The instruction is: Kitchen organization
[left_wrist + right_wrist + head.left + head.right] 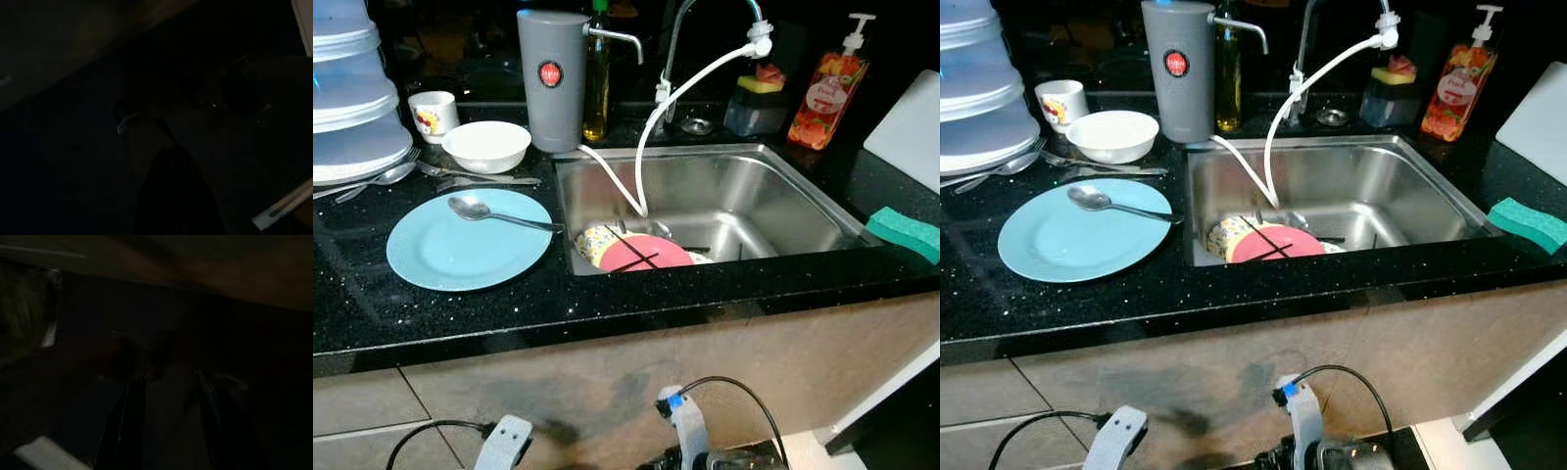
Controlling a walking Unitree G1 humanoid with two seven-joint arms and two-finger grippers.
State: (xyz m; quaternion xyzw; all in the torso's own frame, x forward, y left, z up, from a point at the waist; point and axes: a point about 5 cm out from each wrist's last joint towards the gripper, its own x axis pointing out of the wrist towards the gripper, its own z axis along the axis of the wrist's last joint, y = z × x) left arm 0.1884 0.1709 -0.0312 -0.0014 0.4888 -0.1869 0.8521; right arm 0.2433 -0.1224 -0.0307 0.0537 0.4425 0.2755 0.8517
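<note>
A light blue plate lies on the black counter left of the sink, with a metal spoon across it. Behind it stand a white bowl and a small printed mug, with forks and spoons in front of them. In the steel sink lie a pink plate, a patterned dish and dark chopsticks. My left arm and right arm hang low before the cabinet front. In the dark right wrist view my right gripper has its fingers apart around nothing.
A grey water filter, an oil bottle, a sponge holder and a soap dispenser line the back. A white hose runs from the tap into the sink. Stacked white containers stand far left; a green sponge and a white board are on the right.
</note>
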